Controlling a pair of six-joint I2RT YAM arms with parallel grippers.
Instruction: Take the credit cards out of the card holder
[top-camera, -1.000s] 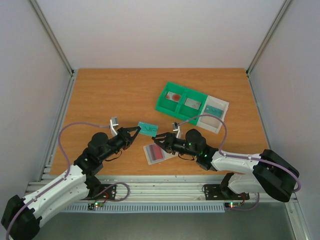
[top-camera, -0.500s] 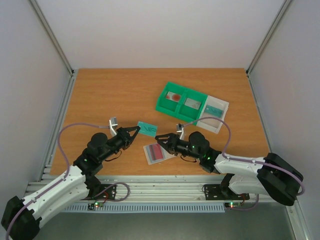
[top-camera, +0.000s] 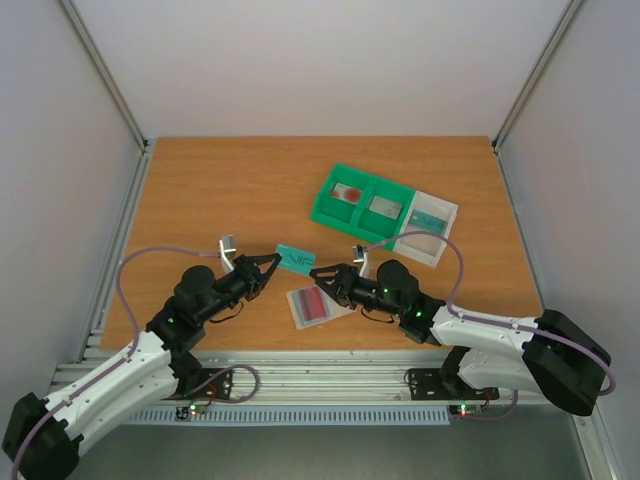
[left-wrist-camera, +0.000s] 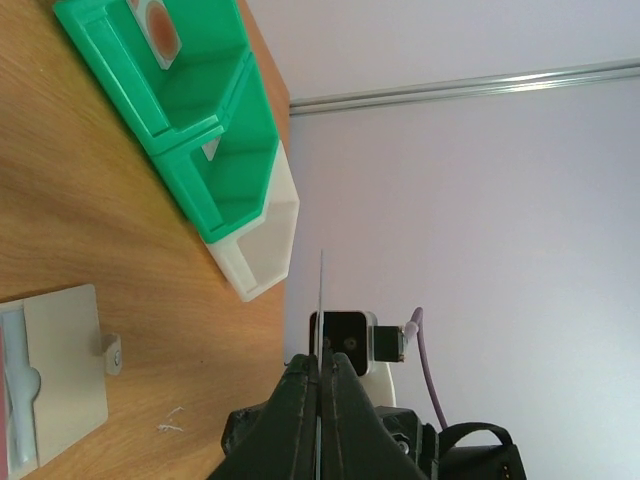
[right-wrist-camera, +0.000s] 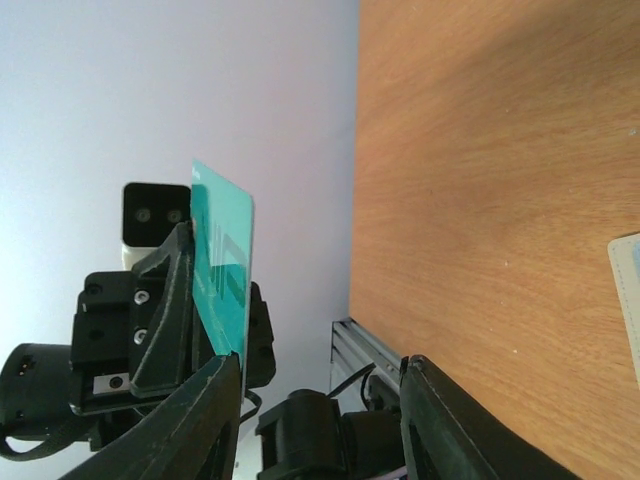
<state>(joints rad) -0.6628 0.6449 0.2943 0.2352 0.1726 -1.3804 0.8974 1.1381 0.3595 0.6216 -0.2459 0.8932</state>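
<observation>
From above, the card holder (top-camera: 297, 308) lies opened flat on the wooden surface (top-camera: 220, 190) between the two arms, with one dark red card (top-camera: 318, 302) in it. The left gripper (top-camera: 275, 260) is clamped on one teal card (top-camera: 295, 258), held clear of the surface. The right gripper (top-camera: 322, 272) is just beside that card. Farther back stand two trays, touching: one green tray (top-camera: 322, 210) with two compartments and one white tray (top-camera: 445, 215). In the left wrist view the teal card (left-wrist-camera: 322, 300) shows edge-on, pinched between fingers pressed together. One beige panel of the card holder (left-wrist-camera: 62, 370) and its closure tab (left-wrist-camera: 112, 352) lie at lower left. In the right wrist view the right gripper (right-wrist-camera: 322, 365) has its fingers apart, with nothing between them. The teal card (right-wrist-camera: 225, 270) stands just above its left finger.
</observation>
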